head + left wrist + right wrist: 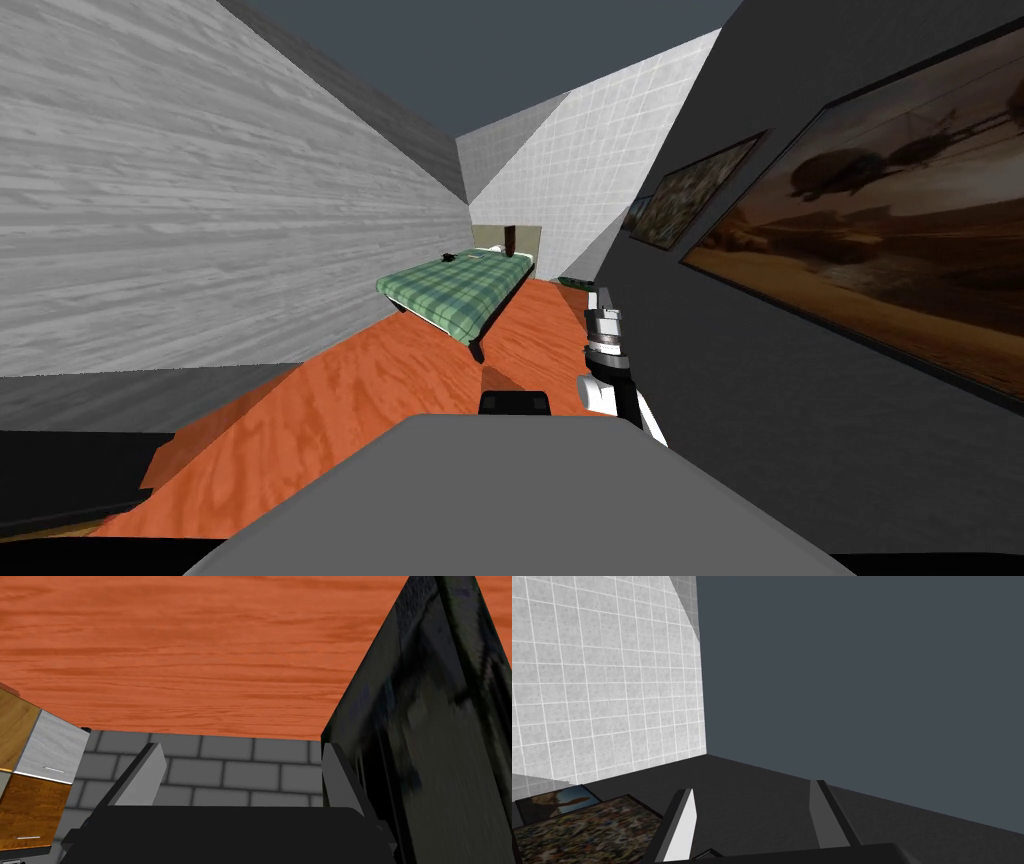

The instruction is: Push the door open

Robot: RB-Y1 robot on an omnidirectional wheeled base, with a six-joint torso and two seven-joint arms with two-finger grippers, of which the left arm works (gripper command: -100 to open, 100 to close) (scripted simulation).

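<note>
A broad light grey, wood-grained plane (200, 200) takes up my left side; I cannot tell whether it is a door or a wall. My right gripper (600, 296) is raised ahead of my chest, close to the dark wall (760, 380) on my right. In the right wrist view its fingers (684, 816) stand open with nothing between them. My left gripper (242, 748) is open too, over an orange wood floor (200, 651) and a strip of grey bricks (235, 766). A black slab (430, 726) stands close beside one left finger.
A bed with a green plaid cover (455, 285) stands at the far end of the orange floor (380, 390). Framed pictures (880, 240) hang on the dark right wall. A wood-and-grey drawer unit (35, 776) sits off the left gripper's other side. A black area (70, 480) lies at lower left.
</note>
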